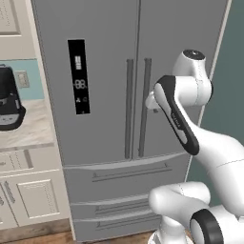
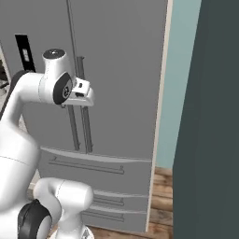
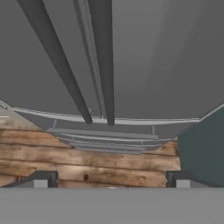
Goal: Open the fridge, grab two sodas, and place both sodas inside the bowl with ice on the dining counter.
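The grey fridge [image 1: 105, 71] stands shut in front of me, with its two long bar handles [image 1: 137, 107] side by side at the door seam. My gripper [image 3: 111, 181] is open and empty, its fingertips [image 3: 41, 179] wide apart. It looks down along the two handles [image 3: 105, 57] from close by, without touching them. In the right base view my hand [image 2: 82, 91] hovers just in front of the handles [image 2: 79, 126] at upper-door height. The sodas, the bowl with ice and the dining counter are out of view.
Left of the fridge, a black coffee machine [image 1: 9, 97] sits on a wall counter above cream cabinets [image 1: 28, 200]. Drawers [image 1: 119, 178] fill the fridge's lower part. A dark teal wall [image 2: 210, 140] stands close on the right. Wooden floor [image 3: 87, 162] lies below.
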